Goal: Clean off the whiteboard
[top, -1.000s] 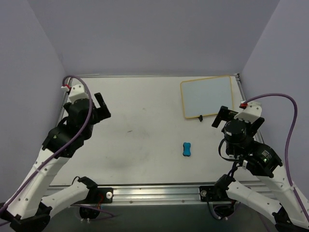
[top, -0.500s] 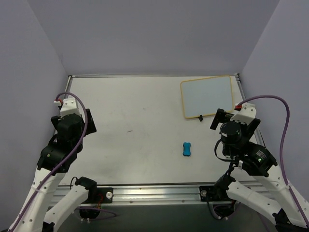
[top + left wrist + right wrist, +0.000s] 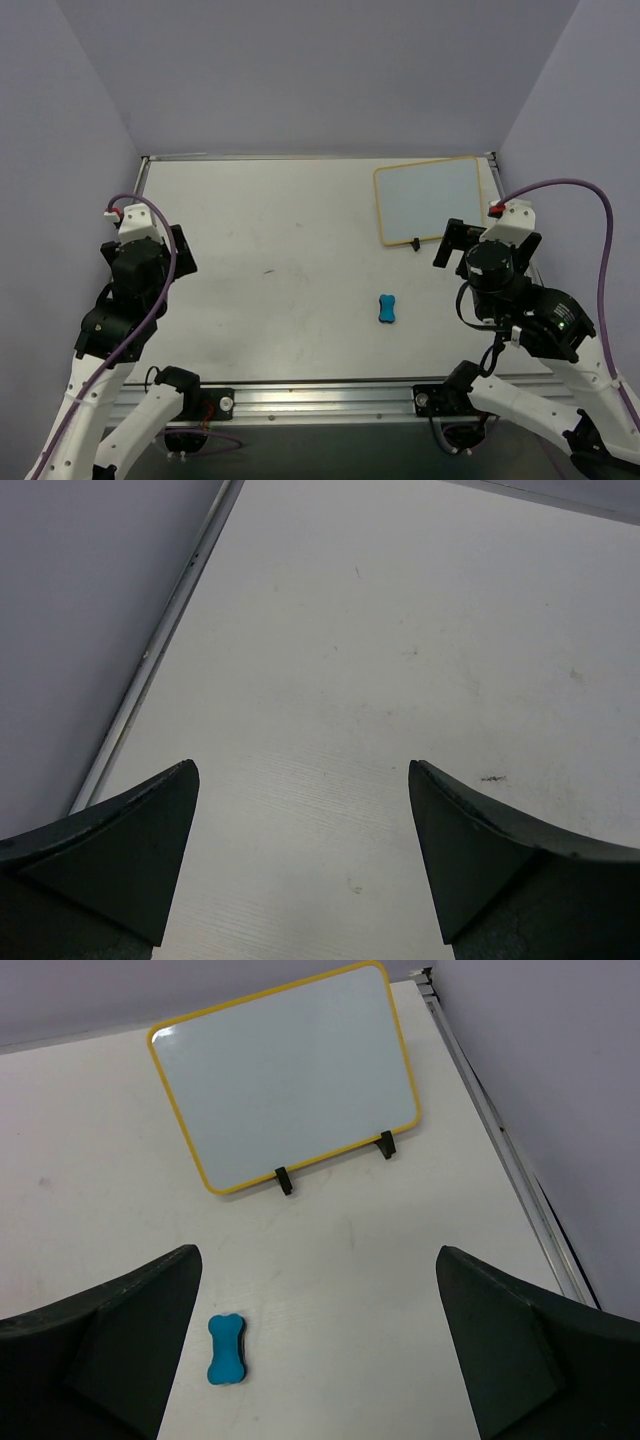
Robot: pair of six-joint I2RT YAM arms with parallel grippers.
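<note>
The whiteboard [image 3: 430, 200] with its yellow frame sits at the far right of the table [image 3: 280, 220], two black feet on its near edge. Its white face [image 3: 285, 1085] shows no writing. A small blue bone-shaped eraser [image 3: 387, 308] lies on the table near the middle right, also low on the left in the right wrist view [image 3: 227, 1349]. My right gripper [image 3: 318, 1250] hangs open above the table, just near of the board and right of the eraser, holding nothing. My left gripper [image 3: 300, 770] is open over bare tabletop near the left edge.
A metal rail [image 3: 160, 650] runs along the table's left edge, and another [image 3: 500, 1140] along the right edge beside the board. Lilac walls [image 3: 320, 80] close the table in on three sides. Purple cables loop from both wrists.
My left arm has drawn back from the left-middle of the table toward the near left edge. My right arm has shifted only slightly. Both grippers stay open.
</note>
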